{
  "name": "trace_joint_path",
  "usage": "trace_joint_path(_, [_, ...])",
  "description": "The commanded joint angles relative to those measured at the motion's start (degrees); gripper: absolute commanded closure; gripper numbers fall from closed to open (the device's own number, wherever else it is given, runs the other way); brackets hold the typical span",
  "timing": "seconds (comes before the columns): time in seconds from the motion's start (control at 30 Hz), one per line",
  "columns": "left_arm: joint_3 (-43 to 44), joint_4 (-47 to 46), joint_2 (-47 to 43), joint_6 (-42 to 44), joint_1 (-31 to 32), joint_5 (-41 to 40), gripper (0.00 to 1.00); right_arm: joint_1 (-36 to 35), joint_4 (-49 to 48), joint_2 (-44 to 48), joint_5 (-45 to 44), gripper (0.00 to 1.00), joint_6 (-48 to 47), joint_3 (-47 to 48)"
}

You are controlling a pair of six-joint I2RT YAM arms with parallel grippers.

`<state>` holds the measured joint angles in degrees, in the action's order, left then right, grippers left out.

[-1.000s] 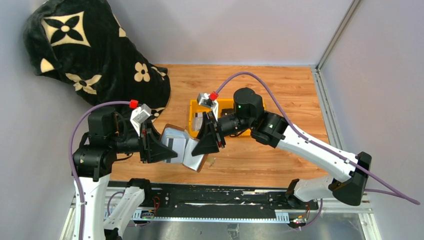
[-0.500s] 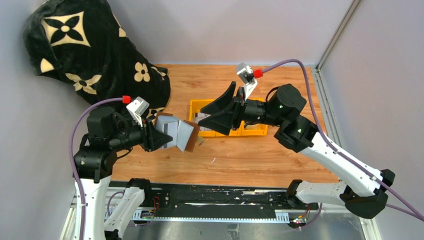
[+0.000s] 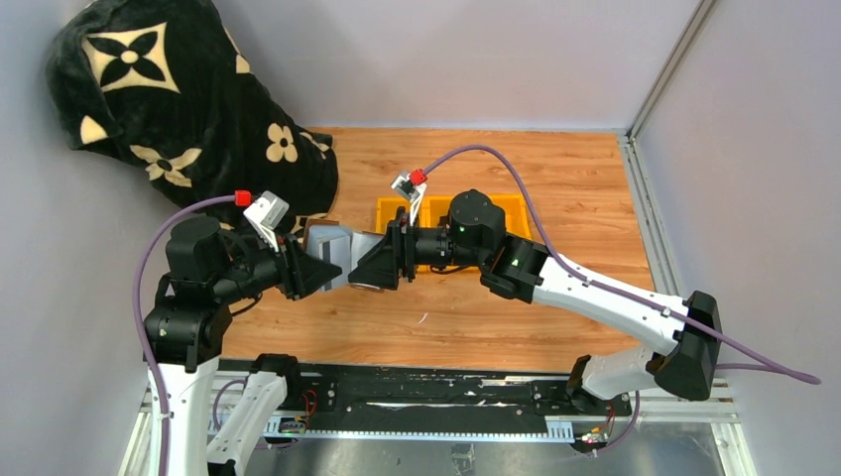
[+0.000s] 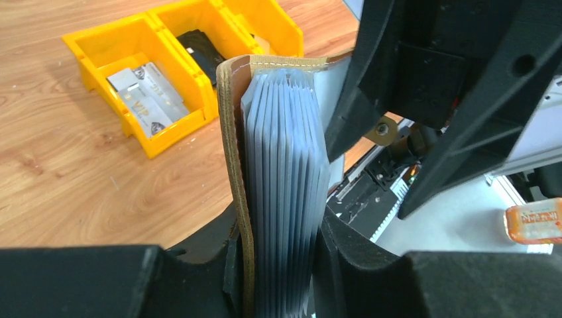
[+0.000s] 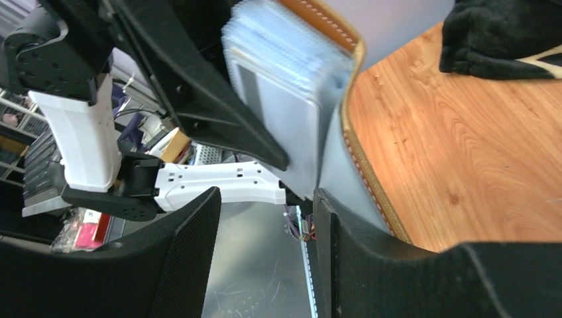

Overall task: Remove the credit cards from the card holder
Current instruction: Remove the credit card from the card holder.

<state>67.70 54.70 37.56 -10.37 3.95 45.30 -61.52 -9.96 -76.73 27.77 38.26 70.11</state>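
Note:
My left gripper (image 3: 319, 275) is shut on the brown leather card holder (image 3: 335, 245) and holds it above the table. In the left wrist view the holder's leather edge (image 4: 231, 132) stands upright with a fanned stack of grey sleeves (image 4: 286, 165) between my fingers (image 4: 278, 268). My right gripper (image 3: 383, 266) is open, right against the holder's far end. In the right wrist view its jaws (image 5: 265, 255) stand wide apart with nothing between them, and the holder (image 5: 291, 86) is just ahead, its leather flap (image 5: 361, 152) beside the right finger. Silver cards (image 4: 142, 94) lie in the tray.
The yellow three-compartment tray (image 3: 506, 206) sits behind the right arm on the wooden table (image 3: 565, 178); it also shows in the left wrist view (image 4: 166, 56) with a small black object (image 4: 199, 45) in its middle bin. A black flowered blanket (image 3: 169, 109) covers the far left corner.
My right gripper swung from the holder up over the yellow tray, then back to the holder's end. My left gripper has moved the holder a little and turned it.

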Motion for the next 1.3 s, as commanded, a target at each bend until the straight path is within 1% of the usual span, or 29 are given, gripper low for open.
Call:
trace_joint_path(0.0, [0.8, -3.3, -0.8, -1.3, 0.1, 6.4, 0.93, -0.3, 2.3, 1.4, -5.6, 0.44, -0.9, -0.8])
trace_joint_path(0.13, [0.9, -3.3, -0.7, -2.0, 0.1, 14.9, 0.85, 0.7, -0.3, 0.7, -4.0, 0.45, 0.8, -2.0])
trace_joint_path(0.27, [0.9, -3.2, -0.5, -3.1, 0.1, 21.9, 0.79, 2.7, -9.6, 0.1, 1.7, 0.48, 7.3, -5.5])
trace_joint_path(0.37, [0.9, -3.2, -0.6, -3.9, 0.1, 24.9, 0.76, 3.2, -16.3, -0.4, 4.7, 0.51, 10.9, -7.3])
trace_joint_path(0.47, [1.0, -3.1, -0.8, -4.2, 0.1, 25.9, 0.72, 3.2, -19.4, -1.4, 6.4, 0.58, 13.4, -7.5])
trace_joint_path(0.6, [1.1, -3.1, -0.8, -4.8, 0.1, 28.9, 0.62, 3.4, -23.6, -2.3, 7.3, 0.68, 16.9, -8.4])
trace_joint_path(0.67, [1.2, -3.2, -0.9, -5.2, 0.2, 30.3, 0.55, 3.5, -25.6, -2.7, 7.5, 0.77, 18.3, -8.9])
trace_joint_path(0.7, [1.2, -3.1, -1.0, -5.2, 0.1, 31.0, 0.53, 3.6, -26.5, -2.8, 7.5, 0.8, 19.1, -9.1])
trace_joint_path(0.73, [1.3, -3.1, -1.1, -5.5, 0.1, 31.7, 0.51, 3.7, -27.1, -2.9, 7.5, 0.85, 19.6, -9.3])
trace_joint_path(0.77, [1.3, -3.1, -1.1, -5.6, 0.1, 32.6, 0.49, 3.7, -27.5, -3.0, 7.4, 0.87, 20.0, -9.4])
trace_joint_path(0.8, [1.4, -3.1, -1.2, -5.6, 0.1, 33.1, 0.47, 3.8, -27.6, -3.0, 7.2, 0.91, 20.2, -9.5])
trace_joint_path(0.87, [1.5, -3.0, -1.3, -6.0, 0.1, 34.0, 0.45, 3.8, -28.1, -2.8, 7.0, 0.95, 20.3, -9.9])
trace_joint_path(1.0, [1.6, -2.9, -1.0, -6.3, 0.1, 35.3, 0.44, 3.8, -28.9, -2.1, 6.8, 1.0, 20.1, -10.9])
trace_joint_path(1.17, [2.4, -2.9, 0.7, -6.9, 0.1, 37.1, 0.47, 3.9, -29.3, -0.1, 7.4, 1.0, 19.0, -13.3])
trace_joint_path(1.27, [2.7, -2.9, 1.5, -6.9, 0.1, 37.0, 0.53, 3.8, -30.7, 1.0, 7.9, 1.0, 19.0, -15.5])
